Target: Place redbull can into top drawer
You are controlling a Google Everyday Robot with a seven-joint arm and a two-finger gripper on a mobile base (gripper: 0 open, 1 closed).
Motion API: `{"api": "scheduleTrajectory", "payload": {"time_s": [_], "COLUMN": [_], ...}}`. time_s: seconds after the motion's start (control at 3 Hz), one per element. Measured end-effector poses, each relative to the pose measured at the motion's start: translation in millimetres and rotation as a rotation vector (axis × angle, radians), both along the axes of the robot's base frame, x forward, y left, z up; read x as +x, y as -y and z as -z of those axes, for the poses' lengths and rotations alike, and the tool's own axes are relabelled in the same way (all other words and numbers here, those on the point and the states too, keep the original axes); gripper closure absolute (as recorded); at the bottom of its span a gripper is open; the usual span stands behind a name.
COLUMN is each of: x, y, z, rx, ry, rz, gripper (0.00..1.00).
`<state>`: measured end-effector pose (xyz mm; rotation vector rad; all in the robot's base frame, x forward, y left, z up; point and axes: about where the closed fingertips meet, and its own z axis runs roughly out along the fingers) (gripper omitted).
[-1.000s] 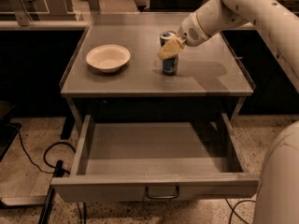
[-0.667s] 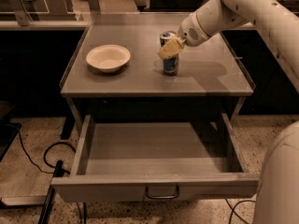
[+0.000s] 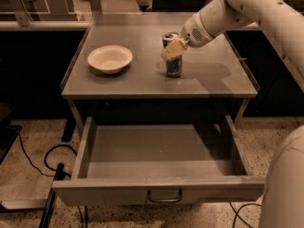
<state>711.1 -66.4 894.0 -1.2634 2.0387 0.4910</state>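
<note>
The redbull can [image 3: 174,66] stands upright on the grey table top [image 3: 142,82], right of centre. My gripper [image 3: 173,49] is at the can's upper half, reaching in from the right, with the white arm [image 3: 237,8] behind it. The gripper covers part of the can's top. The top drawer [image 3: 159,190] below the table top is pulled out wide toward the camera. Its inside shows nothing in it, and its small bar handle [image 3: 165,196] is at the centre of the front panel.
A shallow white bowl [image 3: 109,58] sits on the table top left of the can. The table has a raised rim at back and sides. Black cables [image 3: 45,161] lie on the floor at the left. The robot's white body [image 3: 285,184] fills the lower right.
</note>
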Motion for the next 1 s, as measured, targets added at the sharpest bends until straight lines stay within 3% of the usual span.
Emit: {"api": "scheduleTrajectory", "payload": {"time_s": [0.33, 0.67, 1.0], "x": [-22, -66, -66], "y": [6, 20, 19], "z": [-15, -31, -31], "rx": [0.075, 0.189, 0.189], "ry": [-0.007, -0.022, -0.022], "rz": [0.017, 0.062, 0.061], "gripper": [1.00, 1.00, 1.00]}}
